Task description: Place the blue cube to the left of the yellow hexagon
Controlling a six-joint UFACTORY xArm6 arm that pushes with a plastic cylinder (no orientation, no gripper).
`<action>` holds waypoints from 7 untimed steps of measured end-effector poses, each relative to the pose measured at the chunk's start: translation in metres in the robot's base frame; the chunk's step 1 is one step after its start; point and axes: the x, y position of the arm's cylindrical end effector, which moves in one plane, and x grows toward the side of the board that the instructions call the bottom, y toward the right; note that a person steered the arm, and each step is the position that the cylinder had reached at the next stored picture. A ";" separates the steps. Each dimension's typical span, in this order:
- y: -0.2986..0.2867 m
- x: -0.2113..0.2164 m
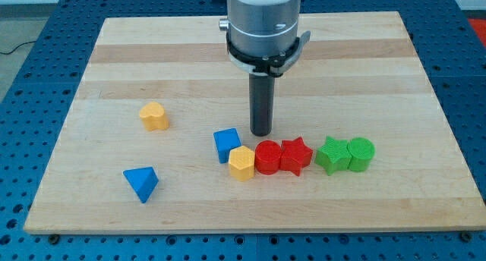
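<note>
Blue cube (pixel 226 144) touches the yellow hexagon (pixel 241 163), seemingly; my tip (pixel 261 132) nearby.

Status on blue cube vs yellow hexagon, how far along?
Mostly there: the blue cube sits against the yellow hexagon, on its upper-left rather than squarely left. In hand: my tip stands just right of the cube, above the red cylinder, apparently not touching either. Left: probably a nudge toward the view's bottom-left so the cube lies level with the hexagon.
</note>
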 end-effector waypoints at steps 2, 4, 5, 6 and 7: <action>-0.009 0.002; -0.033 0.002; -0.042 0.002; -0.049 0.002; -0.056 0.002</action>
